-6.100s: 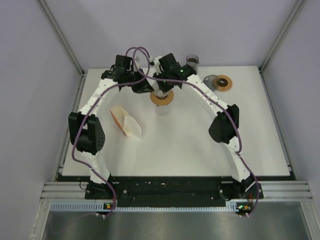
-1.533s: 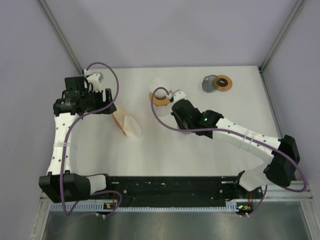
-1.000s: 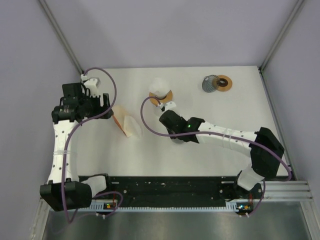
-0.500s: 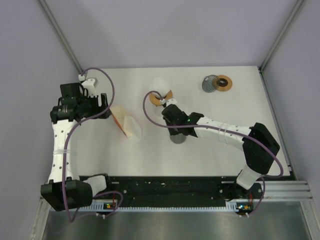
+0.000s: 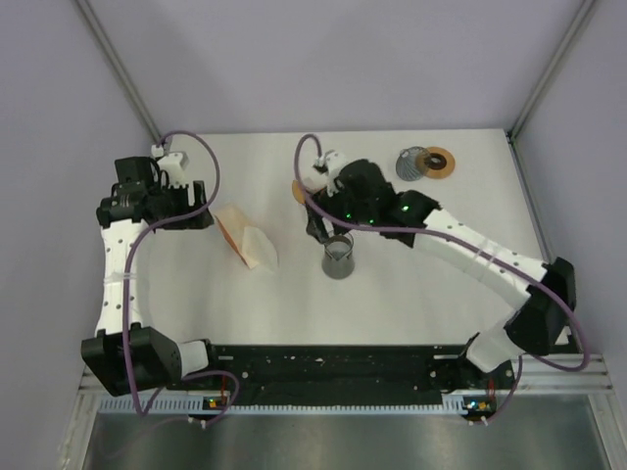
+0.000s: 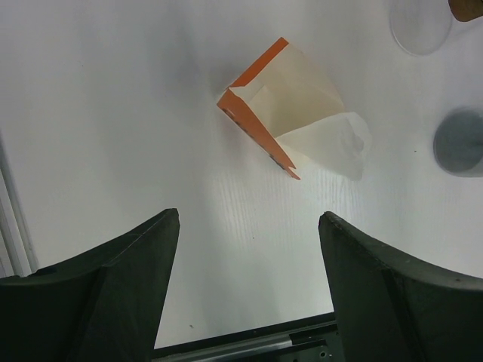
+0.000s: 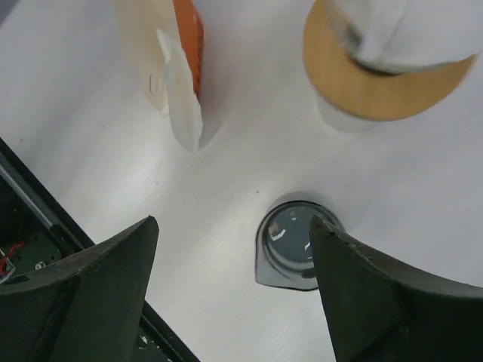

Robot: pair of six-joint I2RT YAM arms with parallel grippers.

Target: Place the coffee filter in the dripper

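While the right gripper (image 7: pixel 234 226) hangs over the middle of the table (image 5: pixel 411 294), its jaws stand wide apart and hold nothing. Below it, seen between the two fingers (image 7: pixel 98 294) in the wrist view, a small grey cup (image 7: pixel 293 245) stands upright on the table, and neither finger touches it. The dripper (image 7: pixel 355 90) stands near the cup on its far side, apart from it. It has a wooden collar, and only a little of its glass body shows under the collar. The white coffee filter (image 7: pixel 404 30) sits in the top of the dripper, inside the collar. From the top camera the right arm covers most of the dripper, so only an edge of the collar shows there.

The left gripper (image 6: pixel 249 219) is raised over the left part of the table, also with its jaws apart and empty. In front of it lies the filter pack (image 6: pixel 260 124), an orange box on its side. Pale paper filters (image 6: pixel 332 143) stick out of its open end and rest on the table. The pack is well apart from the cup and from the dripper. At the far right of the table a wooden ring (image 5: pixel 440 163) lies flat, and a grey round piece (image 5: pixel 412 163) lies against its left side; whether the two overlap is not clear.
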